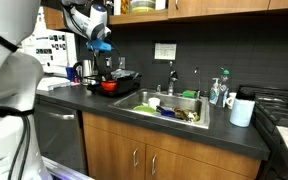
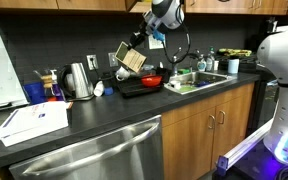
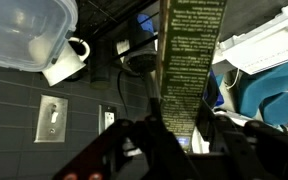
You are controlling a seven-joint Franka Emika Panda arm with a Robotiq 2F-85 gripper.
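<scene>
Wrist view gives us, from left to right, a clear plastic tub [image 3: 24, 30], a white ceramic mug [image 3: 69, 58] just beside it and a pale switch plate [image 3: 52, 118] on the dark tiled wall. Next comes a tall, narrow cardboard carton [image 3: 189, 60] with an olive-green printed side. The claw [image 3: 180, 132] clamps the carton's near end from both sides, so it is closed on the carton and nothing else.

In an exterior view we see the black tabletop [image 2: 104, 115] with a flat white box [image 2: 34, 122] near its front left corner. A blue cup [image 2: 34, 92] and a brushed steel kettle [image 2: 79, 80] stand toward the back edge. Further right, a red bowl [image 2: 151, 80] sits on a black tray [image 2: 134, 90], and a steel sink [image 2: 199, 78] is set into the tabletop beyond it. There the claw [image 2: 142, 42] holds the cardboard carton [image 2: 132, 58] tilted in the air, clear of the tabletop, above the left part of the tray and between kettle and bowl.

In both exterior views the bowl [image 1: 109, 86] lies left of the sink [image 1: 169, 105]. We also find a pale blue canister [image 1: 242, 110] near the tabletop's right edge.
</scene>
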